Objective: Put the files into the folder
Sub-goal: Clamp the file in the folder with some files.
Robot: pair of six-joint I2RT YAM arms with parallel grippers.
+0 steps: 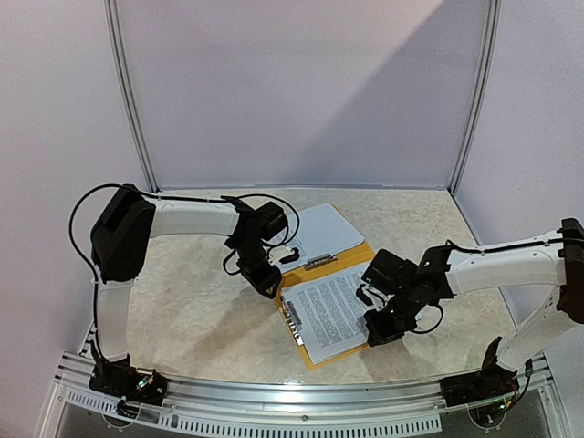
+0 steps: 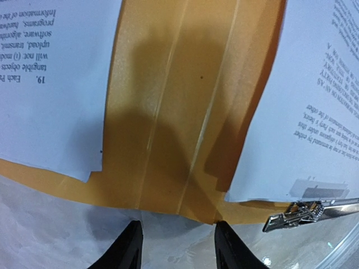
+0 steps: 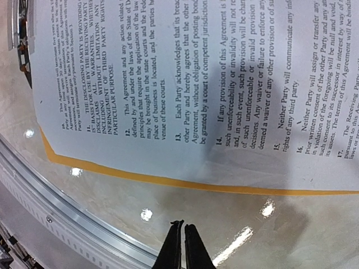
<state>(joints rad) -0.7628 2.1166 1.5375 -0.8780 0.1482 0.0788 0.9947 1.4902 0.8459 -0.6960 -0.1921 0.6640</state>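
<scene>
On the table [image 1: 182, 310], the open folder [image 1: 354, 259] is being shown lying flat, with the files [image 1: 328, 310] on both halves, partly hidden by the arms. The left gripper [image 2: 178, 227] is being held with jaws apart and empty at the folder's middle fold; the right gripper [image 3: 183, 227] is being held closed, empty, beside the folder's edge.

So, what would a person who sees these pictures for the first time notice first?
The orange-yellow folder lying open in the middle of the table, with white printed sheets on both halves, draws the eye first. Next come the two black grippers at its edges: the left gripper open at the end of the spine, the right gripper shut beside the near half.
</scene>
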